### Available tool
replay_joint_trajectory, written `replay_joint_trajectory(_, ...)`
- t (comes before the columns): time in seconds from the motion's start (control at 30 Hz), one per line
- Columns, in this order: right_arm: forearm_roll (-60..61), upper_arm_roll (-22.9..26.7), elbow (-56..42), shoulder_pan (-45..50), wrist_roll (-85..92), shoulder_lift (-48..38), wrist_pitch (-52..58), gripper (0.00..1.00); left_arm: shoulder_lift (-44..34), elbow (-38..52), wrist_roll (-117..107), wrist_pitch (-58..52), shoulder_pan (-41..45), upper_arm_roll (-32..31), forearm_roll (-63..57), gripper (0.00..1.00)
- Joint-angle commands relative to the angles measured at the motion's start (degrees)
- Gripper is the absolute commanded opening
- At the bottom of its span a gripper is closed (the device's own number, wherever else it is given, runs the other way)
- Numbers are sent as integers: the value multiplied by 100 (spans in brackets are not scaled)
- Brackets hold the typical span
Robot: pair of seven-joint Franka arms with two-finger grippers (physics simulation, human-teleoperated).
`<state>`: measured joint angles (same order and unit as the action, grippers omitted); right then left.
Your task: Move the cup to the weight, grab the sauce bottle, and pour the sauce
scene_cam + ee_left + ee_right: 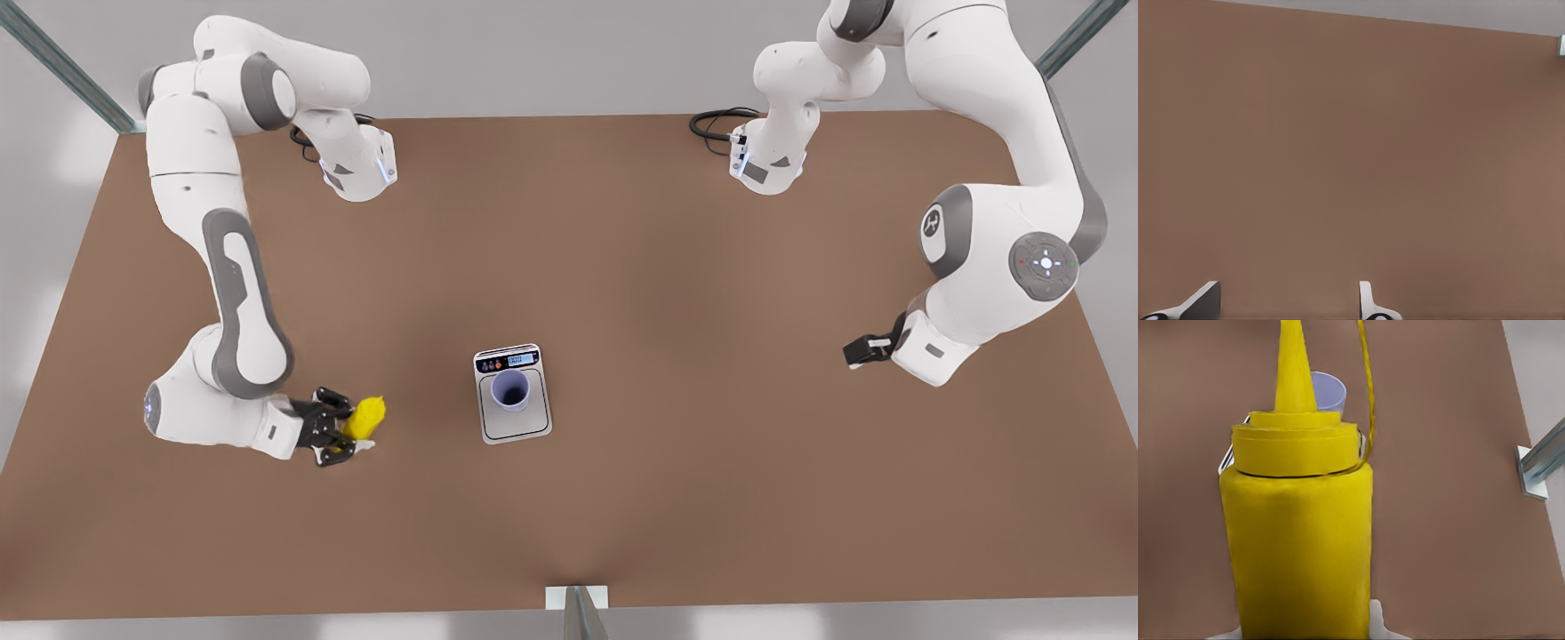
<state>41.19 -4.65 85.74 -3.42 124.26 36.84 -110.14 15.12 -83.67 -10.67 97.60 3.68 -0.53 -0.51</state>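
Sauce bottle gripped, cup on the scale

Sauce bottle (365,418) sits between the fingers of our right gripper (348,433), which are closed against its yellow body on both sides. We see this at the front view's left, low over the brown table (711,498), where the black fingers clamp the bottle from the arm's side. From the right wrist view the sauce bottle (1301,540) stands very close, its wide cap ring above the body and its thin pointed nozzle rising from the cap. Whether the bottle's base touches the table we cannot tell.

Beyond the nozzle in that wrist view we see the pale lavender cup (1328,390), partly hidden behind the bottle. In the front view the cup (510,390) stands upright on the square plate of the weight (516,425), its open mouth facing up. The weight is a flat silver-grey scale near the middle of the table, with its blue display strip and small red buttons on the edge farther from the table's near side. The bottle is well apart from the weight, toward the front view's left.

Our left gripper (855,352) waits at the front view's right, far from the weight. In the left wrist view its two pale fingers (1368,303) stand well apart over bare table, with nothing between them.
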Motion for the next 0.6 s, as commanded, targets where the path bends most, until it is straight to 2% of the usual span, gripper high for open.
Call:
replay_joint_trajectory(0.0, 169, -9, -22, -97, 10, 139, 211, 55, 0, 0, 12, 13, -7, 0, -1, 100)
replay_joint_trajectory(0.1, 1426, -9, -5, -440, 652, 790, 1337, 55, -9, 0, 30, 5, -7, 18, -1, 100)
replay_joint_trajectory(0.23, 1743, -9, 22, -809, 1206, 1291, 1987, 55, -9, 0, 3, -4, 2, 18, -1, 100)
replay_joint_trajectory(0.57, 1620, 8, 13, -1170, 1478, 1598, 1891, 55, -106, -9, -287, -162, 10, 0, 7, 100)
